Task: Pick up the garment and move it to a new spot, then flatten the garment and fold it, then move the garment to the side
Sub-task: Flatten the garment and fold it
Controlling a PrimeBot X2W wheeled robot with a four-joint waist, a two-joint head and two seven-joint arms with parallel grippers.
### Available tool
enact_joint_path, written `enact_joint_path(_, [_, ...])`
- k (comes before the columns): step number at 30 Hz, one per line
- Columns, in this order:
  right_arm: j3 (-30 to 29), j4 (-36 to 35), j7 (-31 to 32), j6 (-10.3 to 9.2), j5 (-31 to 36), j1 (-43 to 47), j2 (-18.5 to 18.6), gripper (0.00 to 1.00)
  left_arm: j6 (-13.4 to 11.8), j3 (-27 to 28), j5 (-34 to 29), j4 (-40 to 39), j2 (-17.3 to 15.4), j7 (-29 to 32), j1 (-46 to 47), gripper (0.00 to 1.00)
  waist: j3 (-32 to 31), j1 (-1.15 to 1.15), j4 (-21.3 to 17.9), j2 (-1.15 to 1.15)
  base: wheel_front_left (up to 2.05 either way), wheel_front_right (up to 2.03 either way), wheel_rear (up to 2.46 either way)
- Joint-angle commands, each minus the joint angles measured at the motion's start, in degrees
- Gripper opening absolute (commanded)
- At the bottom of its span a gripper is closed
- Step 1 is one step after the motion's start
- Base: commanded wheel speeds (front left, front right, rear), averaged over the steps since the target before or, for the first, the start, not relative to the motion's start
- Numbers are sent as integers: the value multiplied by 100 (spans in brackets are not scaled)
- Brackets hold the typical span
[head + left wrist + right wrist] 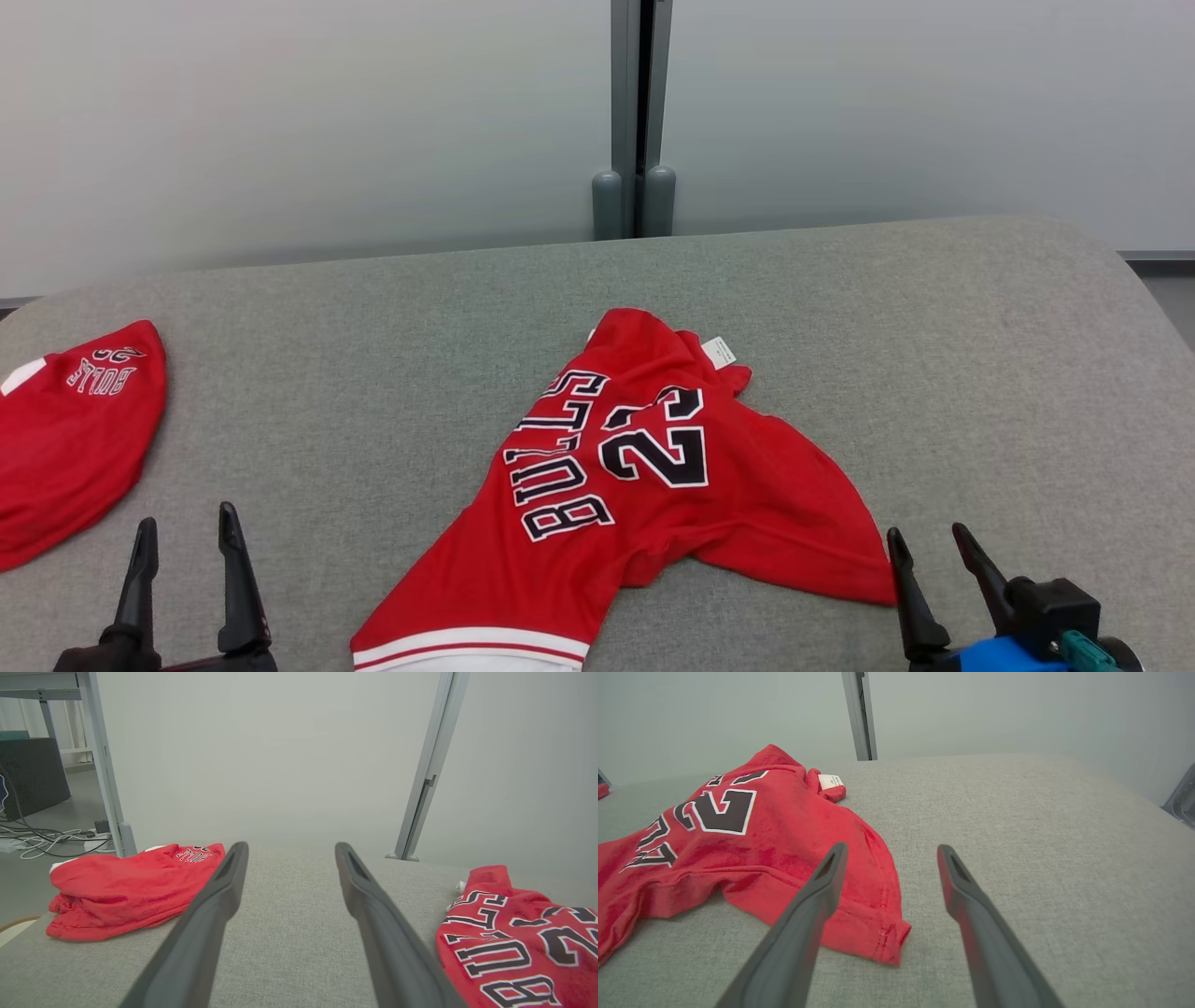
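I am hovering my left end effector (186,516) and right end effector (928,532) released and empty while the red jersey (635,485) is lying on the bench (980,327) between them, long axis running 7 to 1 o'clock, its sleeve (840,551) nearest my right, at its 4 o'clock.

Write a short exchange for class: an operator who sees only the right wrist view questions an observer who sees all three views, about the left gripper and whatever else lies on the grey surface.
Operator: Where is the left gripper?
Observer: Open, over bare grey surface, left of the Bulls jersey and apart from it.
Operator: Is anything lying beyond it?
Observer: Yes, a second red Bulls garment, bunched at the surface's far left edge.
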State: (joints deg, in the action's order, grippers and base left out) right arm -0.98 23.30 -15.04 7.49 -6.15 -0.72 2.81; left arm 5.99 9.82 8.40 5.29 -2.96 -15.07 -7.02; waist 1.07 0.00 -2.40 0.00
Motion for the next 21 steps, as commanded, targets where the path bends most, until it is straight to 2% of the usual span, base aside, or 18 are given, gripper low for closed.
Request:
enact_joint_path(1, [49, 42, -21, 1, 76, -163, 16, 100, -27, -42, -95, 39, 10, -15, 3, 100, 1, 0, 15, 0, 0, 0, 0])
enact_joint_path(8, [468, 731, 32, 1, 379, -1396, 168, 100, -51, -145, -277, 174, 11, -15, 110, 100, 103, 0, 148, 0, 0, 0, 0])
enact_joint_path(15, [918, 1996, 733, 1, 329, -2683, 439, 100, -22, -226, -260, 247, 11, -15, 264, 100, 236, 0, 388, 0, 0, 0, 0])
enact_joint_path(21, [1188, 3133, 1044, 1, 178, -3161, 667, 100, -30, -273, -159, 312, 12, -15, 328, 100, 383, 0, 554, 0, 0, 0, 0])
